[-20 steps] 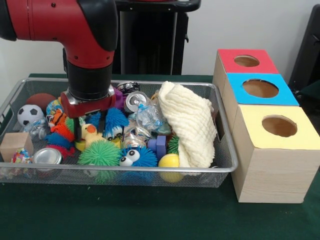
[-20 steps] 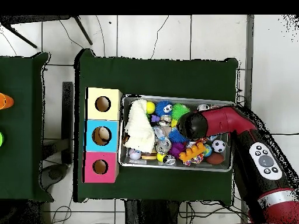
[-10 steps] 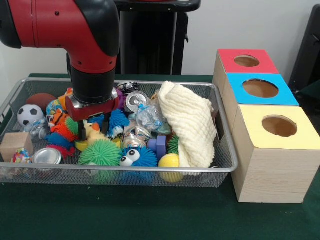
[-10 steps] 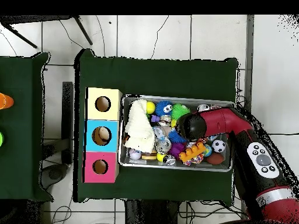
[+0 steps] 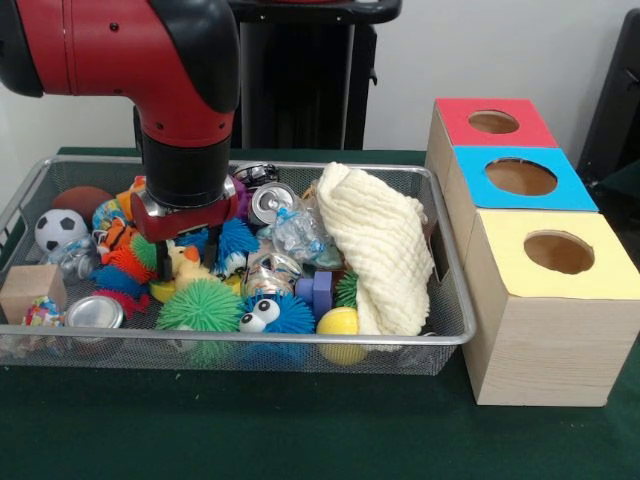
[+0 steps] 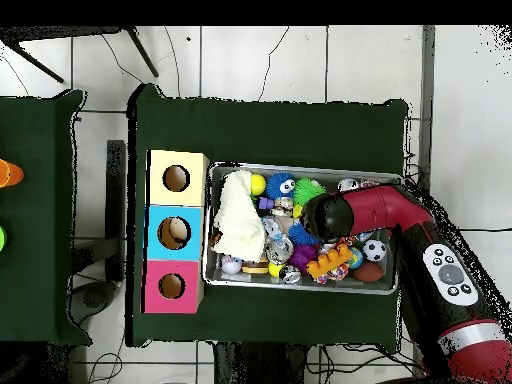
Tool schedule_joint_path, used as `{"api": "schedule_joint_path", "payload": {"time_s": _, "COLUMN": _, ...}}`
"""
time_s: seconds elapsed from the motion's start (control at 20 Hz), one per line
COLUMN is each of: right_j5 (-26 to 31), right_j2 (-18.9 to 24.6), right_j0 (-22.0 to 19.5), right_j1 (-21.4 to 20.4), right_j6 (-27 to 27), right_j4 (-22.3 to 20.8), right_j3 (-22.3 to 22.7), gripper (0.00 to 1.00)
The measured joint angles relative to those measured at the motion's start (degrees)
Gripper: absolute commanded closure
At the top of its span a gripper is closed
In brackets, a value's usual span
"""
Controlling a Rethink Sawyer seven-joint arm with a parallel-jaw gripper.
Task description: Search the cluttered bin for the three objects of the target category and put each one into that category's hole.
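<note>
Target category isn't marked anywhere you can see, so no way to say which toys count. What's under the tool: a yellow rubber duck (image 5: 181,266) in the wire bin (image 5: 452,338), left-centre in the front view, sitting between the two dark fingers (image 5: 161,262) of the gripper (image 5: 186,262). Fingers straddle the duck, one each side; you can't tell if they're clamped on it or just beside it.

Versus 0.5 s ago: no visible change in the front view, arm and duck in the same spot. Versus 1.0 s ago: the arm has shifted slightly toward the bin's middle and the wrist sits a touch lower.

Around the duck: green spiky ball (image 5: 200,306) just in front, blue spiky ball with googly eyes (image 5: 276,314) beside that, another blue spiky ball (image 5: 233,240) behind. Orange spiky toy (image 5: 127,260) to the left. Silver can (image 5: 95,311) and wooden block (image 5: 30,289) at the left front corner, soccer ball (image 5: 59,229) behind them. Yellow ball (image 5: 339,324) and purple block (image 5: 317,291) near the cream cloth (image 5: 378,248), which is draped over the bin's right end.

Outside the bin, right in the front view: three boxes in a row, red box (image 5: 492,122) farthest, blue box (image 5: 520,177) in the middle, yellow box (image 5: 555,252) nearest, each with a round hole on top.
</note>
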Motion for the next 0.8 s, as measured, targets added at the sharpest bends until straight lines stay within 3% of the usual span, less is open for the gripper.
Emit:
{"api": "schedule_joint_path", "payload": {"time_s": 0.05, "right_j5": -0.01, "right_j2": 0.0, "right_j0": 0.01, "right_j1": 0.01, "right_j6": 0.0, "right_j4": 0.0, "right_j3": 0.01, "gripper": 1.0}}
{"api": "schedule_joint_path", "payload": {"time_s": 0.8, "right_j5": -3.0, "right_j2": 0.88, "right_j0": -1.49, "right_j1": 0.09, "right_j6": 0.0, "right_j4": 0.04, "right_j3": 1.09, "gripper": 1.0}}
